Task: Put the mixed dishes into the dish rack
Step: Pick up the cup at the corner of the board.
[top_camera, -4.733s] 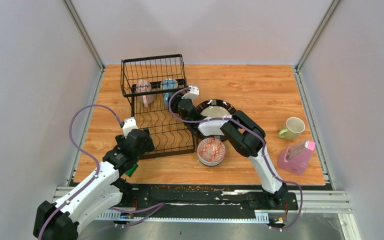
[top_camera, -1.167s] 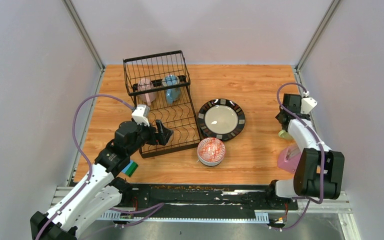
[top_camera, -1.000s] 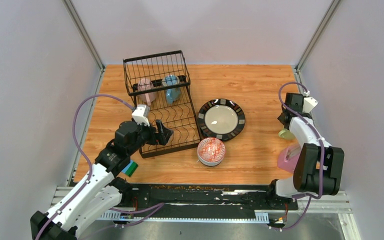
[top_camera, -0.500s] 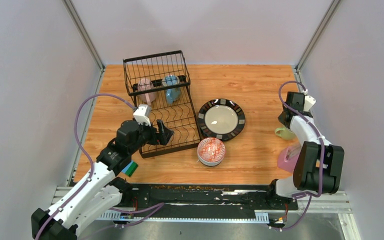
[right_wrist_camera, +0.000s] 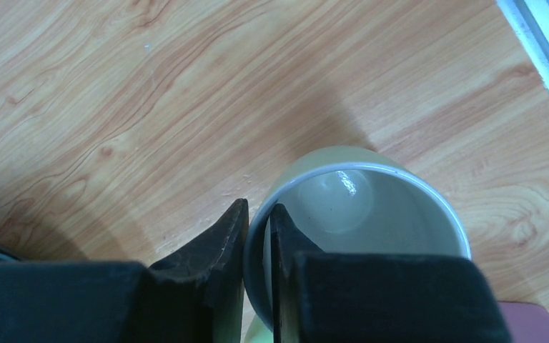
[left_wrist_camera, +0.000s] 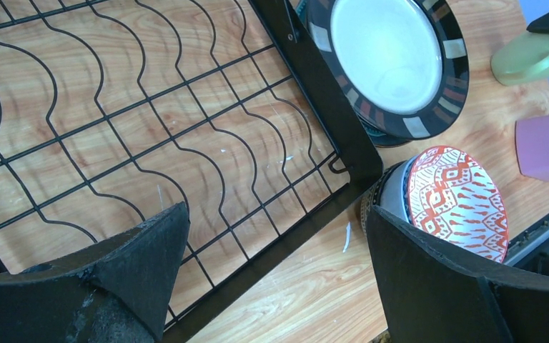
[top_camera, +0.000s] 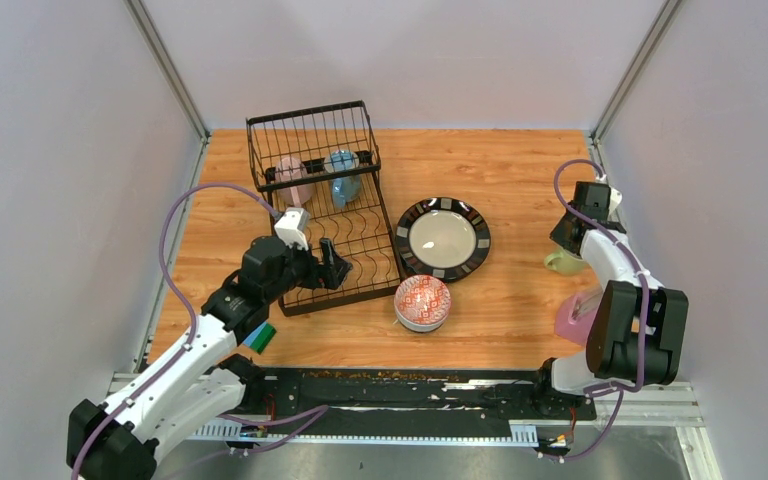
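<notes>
The right claw (right_wrist_camera: 257, 214) is nearly closed on the rim of the green mug (right_wrist_camera: 357, 214), with 1 finger inside the wall and 1 outside. The mug is at the right edge of the worktop (top_camera: 520, 170), just far of the pink container (top_camera: 575, 320). The dish rack (top_camera: 307, 112) stands far left, well apart from it.

The pinch is thin and off-centre, so the glazed mug could likely swing or slip out during the long carry. A drop over the black-rimmed plate (top_camera: 443, 238) or the patterned bowl (top_camera: 422, 301) might chip them.

The left claw (left_wrist_camera: 275, 214) is spread wide above the rack's low slotted tray and holds nothing. It may crowd the right arm when the mug arrives.

A pink mug (top_camera: 293, 180) and a blue mug (top_camera: 341, 177) already sit in the basket section, which leaves less room.

No brand, label or writing can be read anywhere.
</notes>
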